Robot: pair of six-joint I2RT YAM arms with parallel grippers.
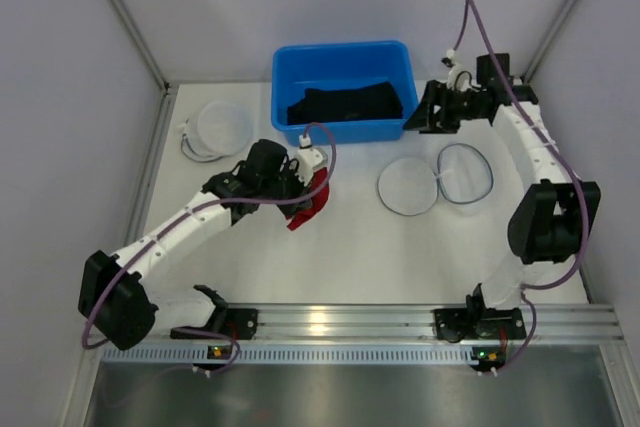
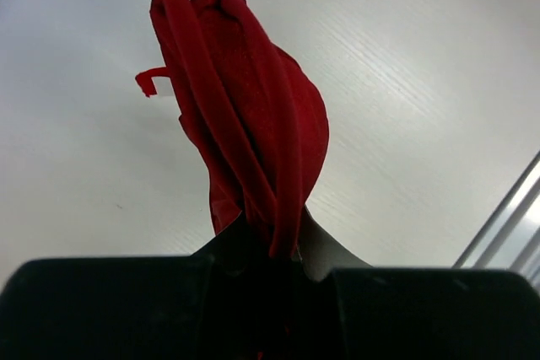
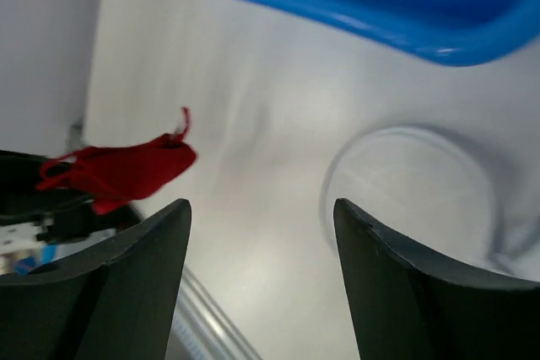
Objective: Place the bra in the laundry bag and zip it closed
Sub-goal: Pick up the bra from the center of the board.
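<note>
My left gripper [image 1: 312,185] is shut on a red bra [image 1: 309,205] and holds it above the table, the fabric hanging down; in the left wrist view the bra [image 2: 245,115] fills the middle, bunched between the jaws. The white round mesh laundry bag [image 1: 407,187] lies open on the table at centre right, its lid ring [image 1: 464,173] spread beside it; the bag also shows in the right wrist view [image 3: 413,183]. My right gripper [image 1: 428,115] is open and empty, hovering by the blue bin's right end. The bra shows at the left in the right wrist view [image 3: 126,170].
A blue bin [image 1: 343,67] with dark clothes [image 1: 350,104] stands at the back centre. A second white laundry bag [image 1: 218,127] lies at the back left. A metal rail [image 1: 400,322] runs along the near edge. Walls close in on both sides.
</note>
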